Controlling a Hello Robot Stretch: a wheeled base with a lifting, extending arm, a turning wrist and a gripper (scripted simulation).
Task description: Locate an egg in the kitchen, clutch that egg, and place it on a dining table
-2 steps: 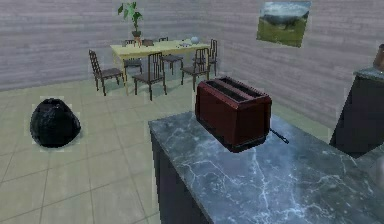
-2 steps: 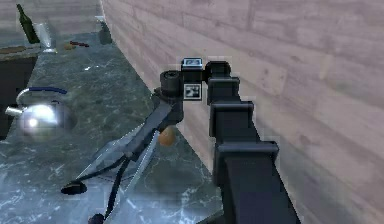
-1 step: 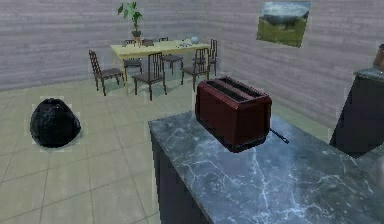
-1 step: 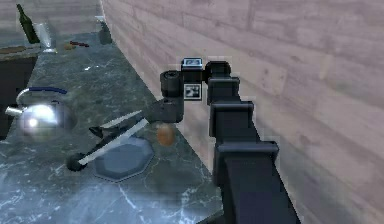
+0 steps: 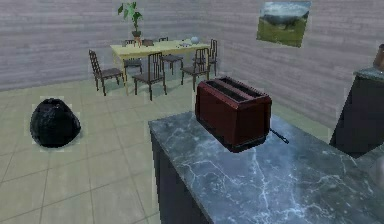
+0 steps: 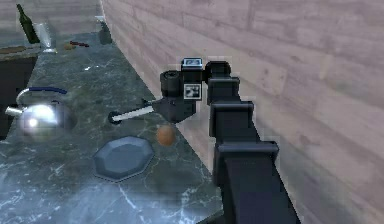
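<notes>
Now, your gripper (image 6: pixel 122 117) reaches over the counter (image 6: pixel 60 190), a brown egg (image 6: pixel 166 134) just beside it; you cannot tell how its grip stands or whether it holds anything.

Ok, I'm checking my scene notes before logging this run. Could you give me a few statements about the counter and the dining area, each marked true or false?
1. A red toaster stands on the dark marble counter. True.
2. The dining table has no seats near it. False: dark chairs stand around it.
3. A brown rounded thing lies on the counter beside a dark plate. True.
4. The kettle is bright yellow. False: it is silver.
5. The gripper plainly lifts the brown rounded thing clear of the counter. False: the thing lies on the counter by the gripper, and I cannot tell whether the gripper holds anything.
</notes>
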